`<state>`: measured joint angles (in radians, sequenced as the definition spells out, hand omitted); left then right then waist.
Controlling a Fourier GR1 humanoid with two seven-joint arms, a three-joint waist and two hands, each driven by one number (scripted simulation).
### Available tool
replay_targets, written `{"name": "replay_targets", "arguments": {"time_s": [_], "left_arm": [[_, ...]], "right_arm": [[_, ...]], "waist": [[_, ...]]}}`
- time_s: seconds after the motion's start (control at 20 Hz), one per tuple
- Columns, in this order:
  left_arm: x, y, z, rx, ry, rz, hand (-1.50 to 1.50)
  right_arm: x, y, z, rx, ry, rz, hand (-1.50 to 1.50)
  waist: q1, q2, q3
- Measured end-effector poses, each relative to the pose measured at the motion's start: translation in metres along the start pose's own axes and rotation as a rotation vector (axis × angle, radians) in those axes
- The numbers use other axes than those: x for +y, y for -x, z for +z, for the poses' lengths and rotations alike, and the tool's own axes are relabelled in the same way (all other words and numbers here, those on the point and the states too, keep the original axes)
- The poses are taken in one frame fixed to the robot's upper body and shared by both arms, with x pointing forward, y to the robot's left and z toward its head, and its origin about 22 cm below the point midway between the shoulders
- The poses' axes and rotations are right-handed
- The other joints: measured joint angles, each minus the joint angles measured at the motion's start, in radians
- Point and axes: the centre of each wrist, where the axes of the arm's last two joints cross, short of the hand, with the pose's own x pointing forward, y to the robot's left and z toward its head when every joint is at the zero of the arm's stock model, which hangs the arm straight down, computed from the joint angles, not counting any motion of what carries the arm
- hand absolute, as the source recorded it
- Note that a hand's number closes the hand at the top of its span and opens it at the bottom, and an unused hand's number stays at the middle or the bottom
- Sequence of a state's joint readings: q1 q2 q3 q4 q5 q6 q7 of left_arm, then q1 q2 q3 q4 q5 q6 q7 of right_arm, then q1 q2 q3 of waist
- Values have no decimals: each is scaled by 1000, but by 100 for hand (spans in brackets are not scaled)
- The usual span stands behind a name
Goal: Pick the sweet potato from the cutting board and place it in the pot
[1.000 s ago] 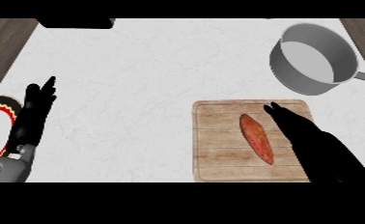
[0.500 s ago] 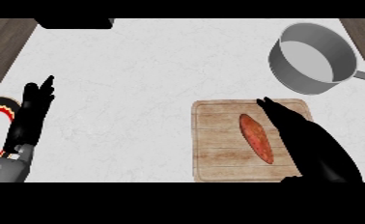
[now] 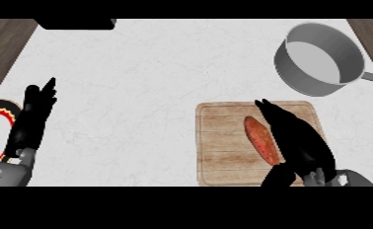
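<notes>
Pale, faintly marbled counter [image 3: 160, 75] fills the head view, with a strip of brown wood showing at the upper left corner and a dark block [image 3: 75, 23] cut off by the upper edge. Toward the lower right lies a rectangular wooden cutting board [image 3: 222, 144], its planks running across, pale brown with a darker rim. On the board's right half rests the sweet potato [image 3: 260, 137]: a long, slender, orange-red tuber with tapered ends, its skin slightly mottled, lying on a slant with the upper end toward the left and the lower end toward the right. The right hand [image 3: 299, 141] comes in from the lower edge over the board's right side, its black fingers [image 3: 268, 110] stretched out straight and close together, pointing up and to the left; they lie just beside the sweet potato along its right flank and hide part of its lower end, and whether they touch it cannot be told. At the upper right, well apart from the board, stands the grey pot [image 3: 317, 59], round and deep, with a lighter inner floor and a short handle reaching the right edge. At the far left the left hand [image 3: 33, 119] rests open, fingers straight and pointing upward, beside a red-and-black rimmed object [image 3: 7, 112] cut by the left edge.
</notes>
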<state>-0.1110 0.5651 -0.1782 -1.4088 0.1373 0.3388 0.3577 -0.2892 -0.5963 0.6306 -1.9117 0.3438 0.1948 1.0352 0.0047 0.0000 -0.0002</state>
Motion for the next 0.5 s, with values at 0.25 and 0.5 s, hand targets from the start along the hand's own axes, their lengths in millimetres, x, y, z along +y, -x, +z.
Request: {"name": "replay_targets", "arguments": {"time_s": [0.25, 0.5], "left_arm": [[1, 3, -1, 0, -3, 3, 0], [2, 3, -1, 0, -4, 0, 0]], "right_arm": [[13, 2, -9, 12, 5, 9, -150], [17, 0, -27, 44, 13, 29, -150]], "waist": [[-3, 0, 0], [-1, 0, 0]]}}
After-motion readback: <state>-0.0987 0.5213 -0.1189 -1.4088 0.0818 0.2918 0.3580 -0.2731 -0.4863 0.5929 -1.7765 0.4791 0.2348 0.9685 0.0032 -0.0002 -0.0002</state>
